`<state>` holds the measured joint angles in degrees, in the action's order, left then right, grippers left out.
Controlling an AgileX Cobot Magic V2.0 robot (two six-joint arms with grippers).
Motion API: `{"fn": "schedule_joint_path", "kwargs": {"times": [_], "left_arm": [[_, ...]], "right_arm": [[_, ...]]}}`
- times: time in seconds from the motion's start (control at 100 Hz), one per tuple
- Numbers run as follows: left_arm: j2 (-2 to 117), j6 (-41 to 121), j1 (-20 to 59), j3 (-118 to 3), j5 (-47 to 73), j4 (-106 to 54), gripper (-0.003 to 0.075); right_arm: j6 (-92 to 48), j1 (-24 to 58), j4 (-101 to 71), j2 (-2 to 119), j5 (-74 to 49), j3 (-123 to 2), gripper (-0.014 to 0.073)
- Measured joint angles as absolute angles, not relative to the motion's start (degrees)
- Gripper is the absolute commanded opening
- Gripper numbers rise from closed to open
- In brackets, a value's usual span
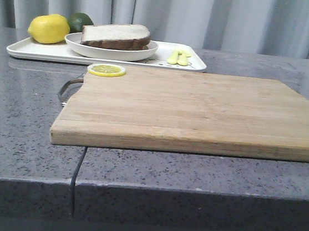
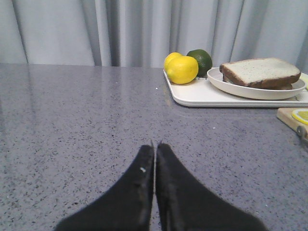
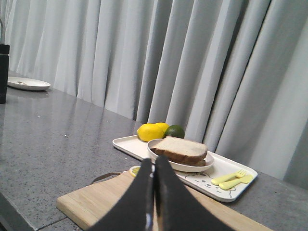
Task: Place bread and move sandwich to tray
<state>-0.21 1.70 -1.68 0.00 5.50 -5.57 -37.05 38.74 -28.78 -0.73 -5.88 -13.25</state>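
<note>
Right, the sandwich sits in a round white plate, brown crusts stacked under a pale top slice; the filling is not visible from here. That plate rests on the tray, a long white one at the far side of the bench. Also on the tray: two lemons at its left end with a dark green lime just beside them, and a pair of yellow utensils towards the right end.

Nearer the camera lies a wooden cutting board, set back from the bench's front edge, with a single lemon slice on its far left corner, just in front of the tray. A grey curtain hangs behind it all.

The left gripper hovers low over bare bench, well apart from the tray, its black jaws pressed together with nothing between them. The right gripper points over the board towards the plate, jaws likewise closed and empty. In the right wrist view a second small plate shows far off on the bench.
</note>
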Motion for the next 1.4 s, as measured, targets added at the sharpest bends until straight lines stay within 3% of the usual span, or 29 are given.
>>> {"fn": "schedule_joint_path", "kwargs": {"times": [0.27,1.4], "left_arm": [[-0.32,-0.42,-2.80,0.00,18.42,-5.16,-0.0019],[-0.32,-0.65,-2.80,0.03,18.64,-4.95,-0.0020]], "right_arm": [[-37.05,38.74,-28.78,-0.73,-5.88,-13.25,-0.0060],[-36.94,38.23,-27.55,-0.73,-1.81,-10.98,-0.0060]]}}
